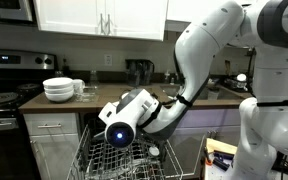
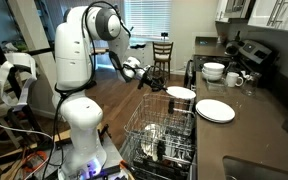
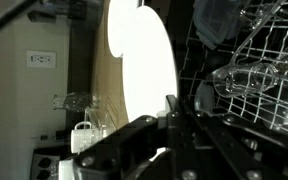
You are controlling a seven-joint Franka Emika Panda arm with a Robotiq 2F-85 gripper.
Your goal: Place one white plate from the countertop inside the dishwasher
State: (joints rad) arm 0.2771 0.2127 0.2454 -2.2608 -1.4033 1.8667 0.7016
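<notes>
White plate (image 3: 139, 60) gripped by its rim between the fingers (image 3: 170, 108)

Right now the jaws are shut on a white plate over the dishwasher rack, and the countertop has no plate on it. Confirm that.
Wrong on one point: a second white plate lies on the countertop, as an exterior view shows. The jaws are indeed shut on the held white plate over the dishwasher rack.
</notes>
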